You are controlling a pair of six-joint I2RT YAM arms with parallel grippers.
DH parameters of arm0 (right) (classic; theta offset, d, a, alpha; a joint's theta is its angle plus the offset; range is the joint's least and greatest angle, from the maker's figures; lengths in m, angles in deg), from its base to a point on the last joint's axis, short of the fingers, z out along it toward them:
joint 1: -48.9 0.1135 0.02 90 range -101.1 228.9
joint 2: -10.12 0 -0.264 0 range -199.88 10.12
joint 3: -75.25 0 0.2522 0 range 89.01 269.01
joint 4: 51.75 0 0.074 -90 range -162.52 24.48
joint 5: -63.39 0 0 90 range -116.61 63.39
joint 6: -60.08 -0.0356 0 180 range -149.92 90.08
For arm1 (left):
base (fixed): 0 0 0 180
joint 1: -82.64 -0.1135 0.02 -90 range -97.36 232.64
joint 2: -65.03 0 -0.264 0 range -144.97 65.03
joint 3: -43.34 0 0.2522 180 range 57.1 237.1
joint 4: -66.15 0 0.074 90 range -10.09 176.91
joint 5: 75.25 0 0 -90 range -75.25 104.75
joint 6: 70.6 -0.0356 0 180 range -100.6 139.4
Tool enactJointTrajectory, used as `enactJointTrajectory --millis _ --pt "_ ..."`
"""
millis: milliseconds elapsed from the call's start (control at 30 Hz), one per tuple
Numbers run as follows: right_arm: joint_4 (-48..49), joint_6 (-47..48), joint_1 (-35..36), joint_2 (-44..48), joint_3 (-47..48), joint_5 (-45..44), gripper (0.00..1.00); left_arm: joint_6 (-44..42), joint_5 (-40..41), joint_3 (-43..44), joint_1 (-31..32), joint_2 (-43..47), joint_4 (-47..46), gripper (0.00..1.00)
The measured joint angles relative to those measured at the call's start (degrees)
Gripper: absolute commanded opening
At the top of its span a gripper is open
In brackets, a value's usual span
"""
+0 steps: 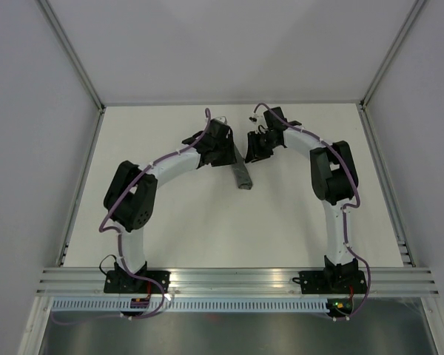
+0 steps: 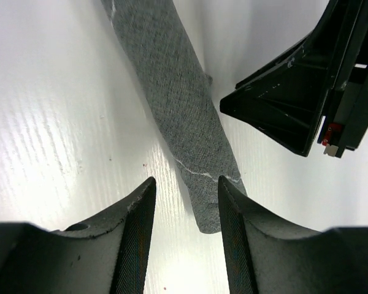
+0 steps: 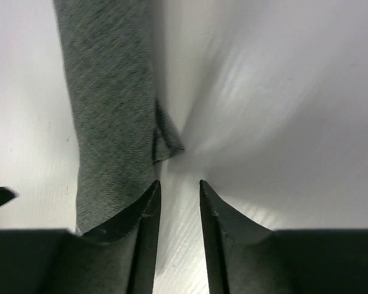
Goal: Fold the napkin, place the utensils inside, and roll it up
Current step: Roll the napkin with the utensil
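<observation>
Napkin (image 1: 240, 176) is rolled into a narrow grey tube. It lies flat on the table (image 1: 207, 229), far-centre, slightly off the front-back line, between the two wrists.

Left gripper (image 2: 185, 180): jaws apart, hovering above the roll. The end lies on the table below the fingers (image 2: 138, 226). No contact with either pad. A thin light stitch line crosses the fabric near that end.

Right gripper (image 3: 179, 182): jaws parted a little, narrow gap, bare table between them, nothing held. The roll (image 3: 110, 110) runs just beside the outside of one finger (image 3: 148, 226), touching or nearly so. A small fabric corner (image 3: 165, 142) pokes out of the roll's side just ahead of the fingertips.

In the top view both grippers hang low over the far part of the roll, close together, with the roll's near end poking out towards the bases.
</observation>
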Motion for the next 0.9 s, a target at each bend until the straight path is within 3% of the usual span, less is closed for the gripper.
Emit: enactJointTrajectory --millis 567,900 --pt "-4.2 0.8 -8.5 4.2 0.7 2.6 0.52 0.0 -0.8 -5.1 -4.7 8.3 -2.6 0.5" --pt "-3.5 4.2 -24.7 26.1 -7.7 8.2 0.75 -2.6 -3.8 -11.8 -5.7 23.0 -3.3 0.56"
